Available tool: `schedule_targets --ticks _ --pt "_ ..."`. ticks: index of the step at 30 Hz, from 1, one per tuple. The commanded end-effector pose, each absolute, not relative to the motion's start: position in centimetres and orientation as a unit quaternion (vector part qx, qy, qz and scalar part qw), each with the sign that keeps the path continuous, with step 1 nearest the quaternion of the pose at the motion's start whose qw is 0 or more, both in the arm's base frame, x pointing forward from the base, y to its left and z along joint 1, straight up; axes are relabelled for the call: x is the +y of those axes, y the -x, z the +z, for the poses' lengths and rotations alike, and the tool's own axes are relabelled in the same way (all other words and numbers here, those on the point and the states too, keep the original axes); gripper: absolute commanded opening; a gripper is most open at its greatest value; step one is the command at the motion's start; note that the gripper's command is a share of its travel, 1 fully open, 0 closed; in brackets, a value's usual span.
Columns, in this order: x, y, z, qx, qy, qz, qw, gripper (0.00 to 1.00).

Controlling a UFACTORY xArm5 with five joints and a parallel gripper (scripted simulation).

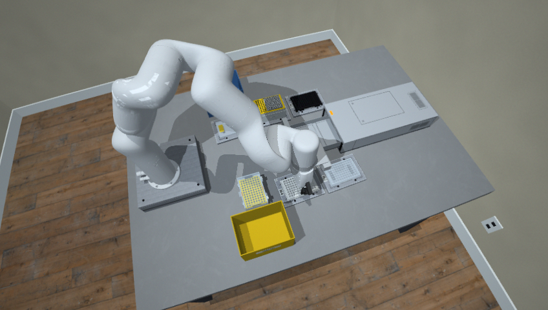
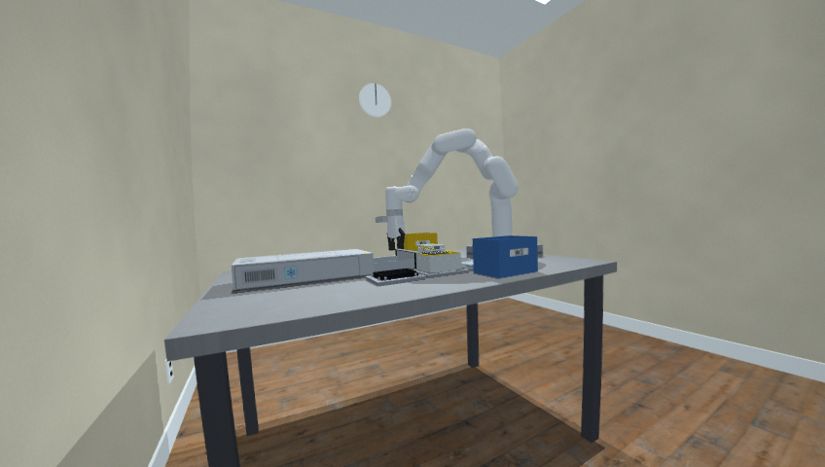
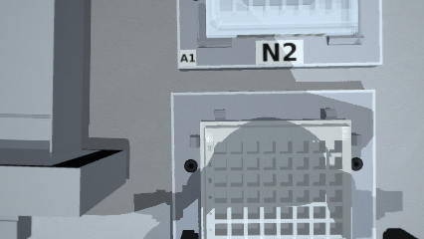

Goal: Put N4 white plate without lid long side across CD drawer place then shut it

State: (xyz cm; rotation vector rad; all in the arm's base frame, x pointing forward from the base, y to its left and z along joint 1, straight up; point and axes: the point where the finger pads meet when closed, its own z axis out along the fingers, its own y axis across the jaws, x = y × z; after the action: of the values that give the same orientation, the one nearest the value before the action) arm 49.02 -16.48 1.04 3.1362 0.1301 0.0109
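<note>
The white plate (image 1: 289, 188) (image 3: 239, 213) lies without a lid in its nest (image 3: 274, 102); no label of this nest can be read. My gripper (image 1: 306, 190) (image 2: 395, 247) (image 3: 293, 235) is open, low over the plate, with one finger beyond each long side in the wrist view. Whether the fingers touch it cannot be told. The cooler CD (image 1: 377, 111) (image 2: 312, 271) (image 3: 25, 60) stands at the back right. Its drawer (image 1: 330, 144) is pulled out, partly hidden by my arm. The lamp (image 1: 331, 112) is lit orange.
Nest N2 (image 1: 362, 177) (image 3: 224, 57) holds a pale plate beside the white plate's nest. A yellow tip rack (image 1: 252, 190) and a yellow bin (image 1: 265, 230) stand nearby. A black plate (image 1: 306, 100), another yellow rack (image 1: 271, 103) and a blue bin (image 2: 500, 257) are across the drawer.
</note>
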Motion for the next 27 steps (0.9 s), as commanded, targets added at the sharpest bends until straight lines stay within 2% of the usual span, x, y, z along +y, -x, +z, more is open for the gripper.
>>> schedule_targets --ticks 1,27 --pt "-16.53 -49.16 0.37 0.041 -0.999 0.005 0.003 1.00" --pt "-16.54 -49.17 -0.41 0.041 -0.999 0.005 0.003 1.00"
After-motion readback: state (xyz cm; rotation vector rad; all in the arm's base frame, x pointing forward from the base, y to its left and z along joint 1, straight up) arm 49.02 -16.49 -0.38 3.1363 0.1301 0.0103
